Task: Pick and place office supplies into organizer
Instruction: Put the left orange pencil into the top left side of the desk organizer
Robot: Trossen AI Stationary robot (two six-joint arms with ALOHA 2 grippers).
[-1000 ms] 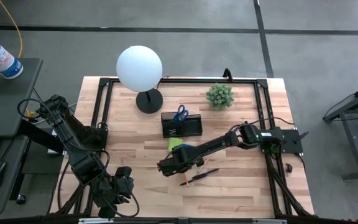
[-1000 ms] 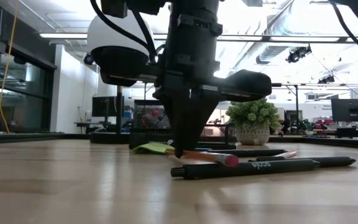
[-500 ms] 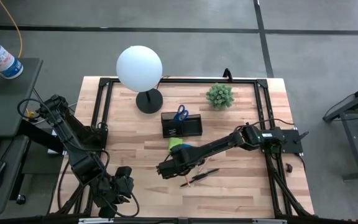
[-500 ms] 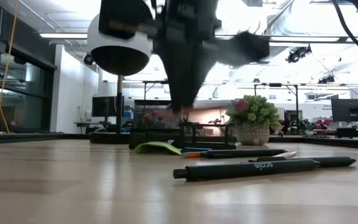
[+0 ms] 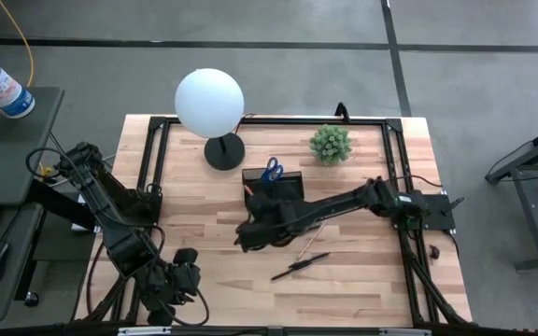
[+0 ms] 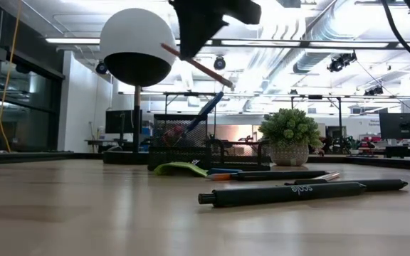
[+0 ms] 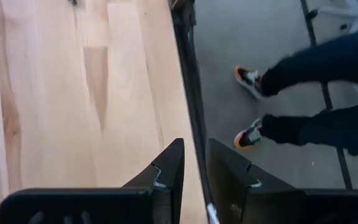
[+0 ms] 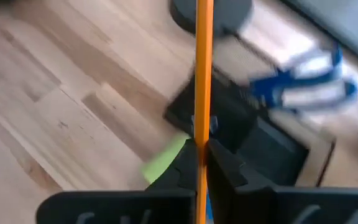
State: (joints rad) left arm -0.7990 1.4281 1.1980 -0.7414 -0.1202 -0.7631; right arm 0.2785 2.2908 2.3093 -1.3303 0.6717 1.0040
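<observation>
Orange pencil (image 8: 202, 68) sits pinched tight in the right gripper (image 8: 199, 163), lifted just beside the organizer (image 5: 274, 187).

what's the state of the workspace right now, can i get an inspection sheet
surface: pale wooden table top in a black frame.
job's things: small dark rectangular organizer with blue-handled scissors standing in it; lime-green sticky-note pad on the wood in front of the organizer; dark pens lying on the table.
clutter: white globe lamp on a round black base; small green potted plant.
end effectors: right end effector shut on thin orange pencil, raised above the table near the organizer; left end effector waits at the table's near left edge, holding nothing.
cables: yellow cable off the table, far left.
surroundings: a person's legs and shoes on the floor beside the table.
</observation>
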